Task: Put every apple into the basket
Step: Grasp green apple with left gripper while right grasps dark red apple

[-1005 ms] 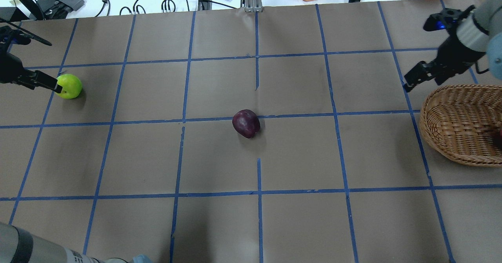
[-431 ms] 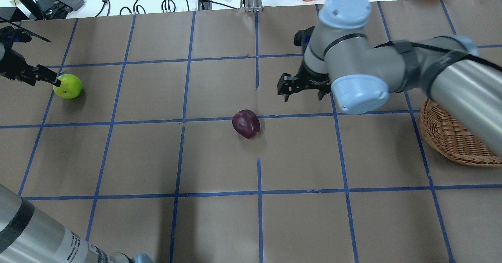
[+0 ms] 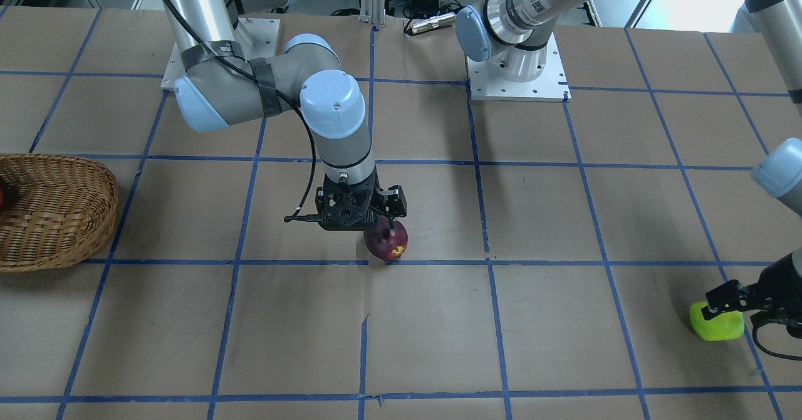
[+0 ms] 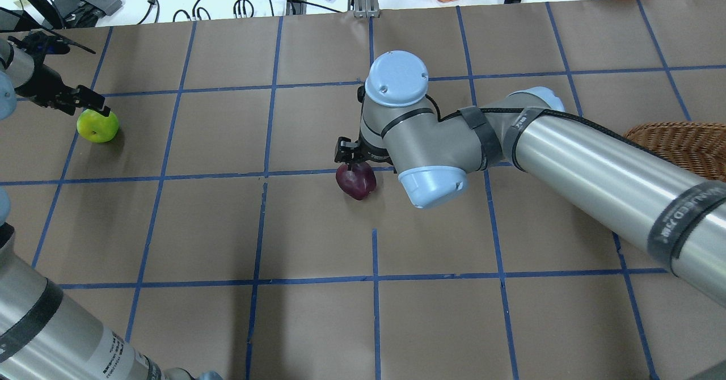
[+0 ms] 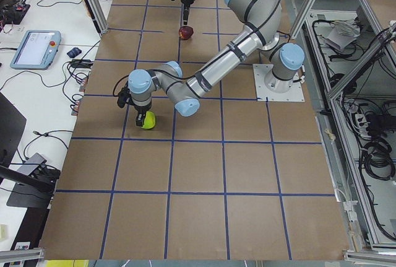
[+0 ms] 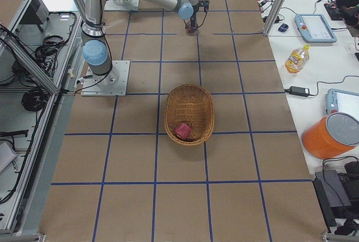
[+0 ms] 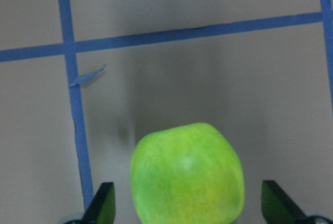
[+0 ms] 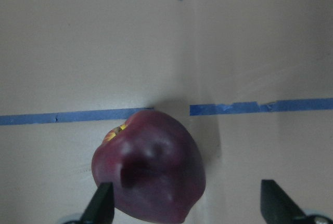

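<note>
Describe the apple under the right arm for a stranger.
On the brown table gridded with blue tape, look to the middle, where the right tool hangs. The apple sits just beneath it, dark maroon, unlike the lime-green apple at the table's end.

Lettering on right arm's band (image 4: 678, 229) seems illegibly blurred.

From overhead, the right arm (image 4: 567, 153) covers most of the basket (image 4: 683, 142) at the frame's right edge, and its wrist hides nearly all of the right gripper (image 4: 350, 161). The front-facing view's left edge cuts off all but a sliver of the red apple (image 3: 2, 199).
</note>
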Available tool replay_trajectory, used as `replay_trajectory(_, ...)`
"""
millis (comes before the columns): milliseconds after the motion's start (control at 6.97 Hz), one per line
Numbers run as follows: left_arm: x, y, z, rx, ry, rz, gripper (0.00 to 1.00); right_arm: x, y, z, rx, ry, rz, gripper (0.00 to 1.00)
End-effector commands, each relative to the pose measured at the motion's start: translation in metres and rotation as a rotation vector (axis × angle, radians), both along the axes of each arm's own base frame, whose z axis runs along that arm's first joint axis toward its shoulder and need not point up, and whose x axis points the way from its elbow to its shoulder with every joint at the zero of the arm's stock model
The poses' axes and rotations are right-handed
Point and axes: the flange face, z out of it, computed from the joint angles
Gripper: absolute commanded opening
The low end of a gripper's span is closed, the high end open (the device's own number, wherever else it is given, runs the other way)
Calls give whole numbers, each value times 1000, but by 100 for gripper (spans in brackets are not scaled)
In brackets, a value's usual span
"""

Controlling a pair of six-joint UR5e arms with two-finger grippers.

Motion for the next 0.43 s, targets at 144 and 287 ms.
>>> replay_trajectory(144,6,-12,-32,-19,-33,-9,100,13,-7,-34,-26,-11,10,100)
replay_trajectory(287,6,-12,-36,-13,-30,-6,100,14,-10,-44,-34,-14,13,100)
